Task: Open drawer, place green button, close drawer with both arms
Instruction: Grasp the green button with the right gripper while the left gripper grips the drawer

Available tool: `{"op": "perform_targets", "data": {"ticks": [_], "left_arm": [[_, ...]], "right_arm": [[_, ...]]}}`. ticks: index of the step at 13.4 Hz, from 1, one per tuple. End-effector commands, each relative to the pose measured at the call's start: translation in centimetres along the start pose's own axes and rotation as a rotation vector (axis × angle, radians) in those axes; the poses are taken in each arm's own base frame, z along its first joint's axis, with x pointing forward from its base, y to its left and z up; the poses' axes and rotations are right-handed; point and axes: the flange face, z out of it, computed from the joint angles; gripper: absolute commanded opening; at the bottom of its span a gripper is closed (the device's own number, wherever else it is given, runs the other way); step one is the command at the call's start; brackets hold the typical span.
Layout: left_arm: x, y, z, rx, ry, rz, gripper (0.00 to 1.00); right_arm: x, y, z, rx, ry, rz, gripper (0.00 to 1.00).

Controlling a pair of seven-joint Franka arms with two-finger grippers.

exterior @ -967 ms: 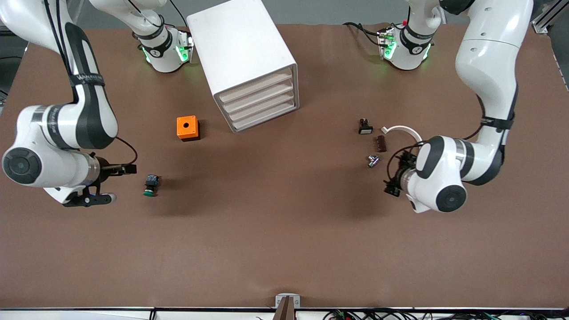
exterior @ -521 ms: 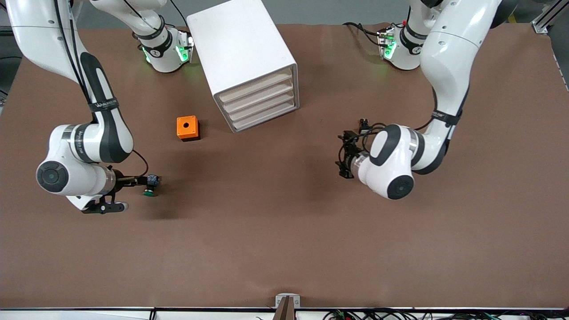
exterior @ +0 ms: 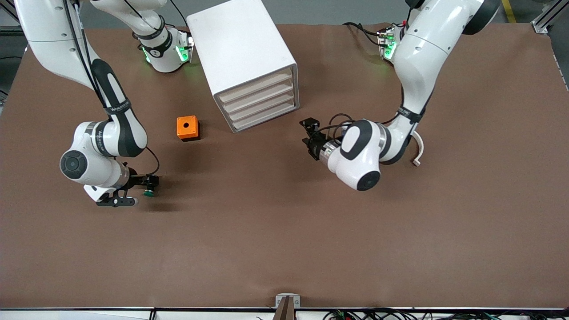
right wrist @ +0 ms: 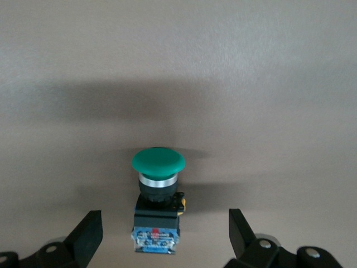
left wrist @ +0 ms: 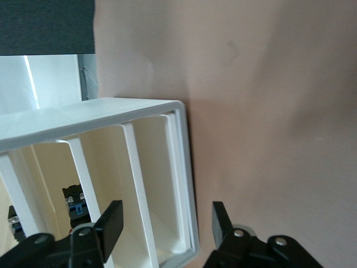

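The white cabinet (exterior: 240, 49) stands toward the robots' bases, with all its stacked drawers (exterior: 260, 100) pushed in. The green-capped button (exterior: 148, 192) lies on its side on the brown table near the right arm's end. My right gripper (exterior: 149, 184) is low at the button. In the right wrist view the button (right wrist: 158, 192) lies between the fingers (right wrist: 89, 234) of the open right gripper (right wrist: 164, 237), and neither touches it. My left gripper (exterior: 309, 132) hovers open just off the cabinet's front corner. The left wrist view has the drawer fronts (left wrist: 139, 184) close ahead of the left gripper (left wrist: 166, 223).
An orange cube with a hole (exterior: 187, 128) sits between the button and the cabinet. A white curved piece (exterior: 418, 151) lies by the left arm's elbow. Bare brown table stretches toward the front camera.
The right gripper came down over the button and now straddles it. The left arm swung from the small parts near its end of the table across to the cabinet's front.
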Motion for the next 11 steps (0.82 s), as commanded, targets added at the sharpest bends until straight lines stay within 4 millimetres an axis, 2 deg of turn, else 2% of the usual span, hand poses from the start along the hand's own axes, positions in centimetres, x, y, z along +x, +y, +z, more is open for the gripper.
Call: {"op": "perform_targets", "data": {"ticks": [1,2,5,8,9,11], "left_arm": [[-1.8,-0.6,5.2,0.067,0.033,-0.070,0.51],[-1.8,-0.2,6.2,0.093,0.025,-0.096,0.51],[-2.8,-0.8,10.2,0.151,0.032,-0.110,0.51],[-3.4,-1.2,12.0,0.198,0.012,-0.125,0.51],[-3.7,-1.8,12.7,0.203,0.017,-0.121,0.51],[-3.8,-1.9,13.8,0.208,0.027,-0.130,0.51]], "right_arm": [[-1.6,-0.3,0.8,0.011,0.028,0.064,1.00],[-1.7,-0.3,1.1,0.011,0.039,0.064,1.00],[-2.3,-0.4,1.7,0.008,0.026,0.067,1.00],[-2.7,-0.7,2.1,0.007,0.015,0.062,1.00],[-2.6,-0.7,2.1,0.006,0.013,0.061,0.91],[-2.7,-1.0,2.1,0.006,0.010,0.056,0.60]]}}
